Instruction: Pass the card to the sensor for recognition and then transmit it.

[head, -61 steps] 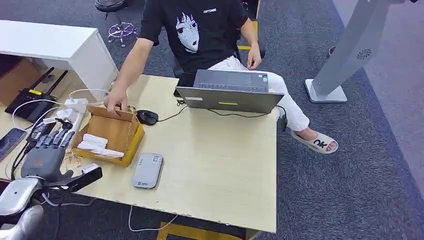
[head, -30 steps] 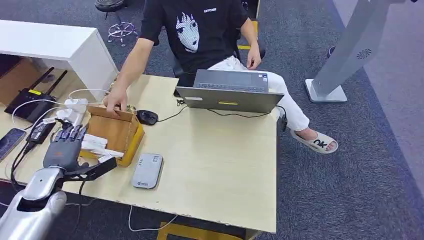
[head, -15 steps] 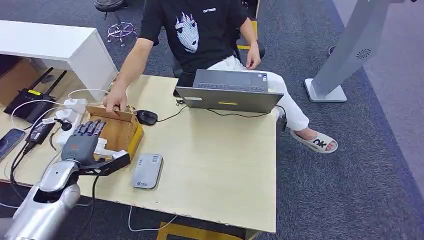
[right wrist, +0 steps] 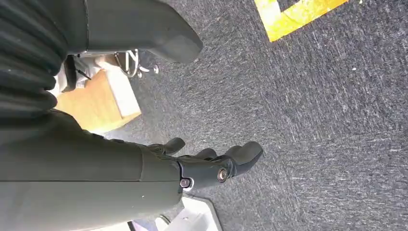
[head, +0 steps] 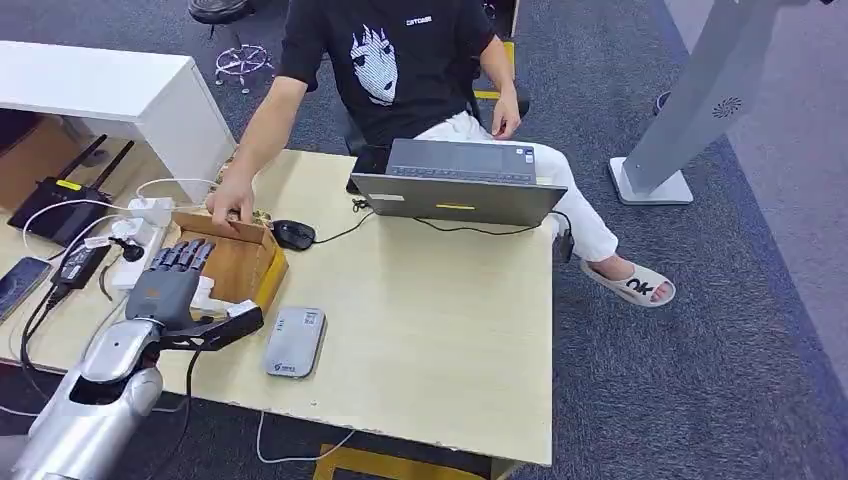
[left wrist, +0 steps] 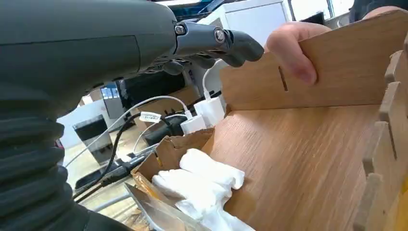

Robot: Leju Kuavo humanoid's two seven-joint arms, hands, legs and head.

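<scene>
**Left hand over the card box, reader untouched**

Grey carpet all round, pale wooden desk [head: 430, 300] in the middle. Far left on the desk: black router [head: 60, 205], phone [head: 18, 285], white power strip [head: 140, 225] with trailing cables.

Next along, left hand [head: 170, 290] poised over the open wooden box [head: 262, 265], fingers stretched forward and slightly apart, thumb jutting out sideways toward the reader. Nothing pinched or gripped as far as either view shows. Inside the box, seen close from the left wrist: white cards [left wrist: 202, 180], apparently wrapped or bundled, lying on the box floor, below the fingers [left wrist: 226, 41] and apart from them. Could not say which single card is meant. Person's hand [head: 232, 205] resting on the far wall of the box, steadying it.

Just beside the box: black mouse [head: 295, 234]; nearer the desk's front edge, grey card reader [head: 295, 341], lying flat, nothing on it. Further right, open laptop [head: 460, 180] facing the seated person.

Right hand [right wrist: 211, 166] hanging over the carpet, fingers loosely extended and parted, holding nothing.

Judged from this: barely begun. Reach into the box under way, card not yet picked. Left to do: grasp a card, carry it to the reader, hold it there for recognition, then hand it on, presumably to the person.
</scene>
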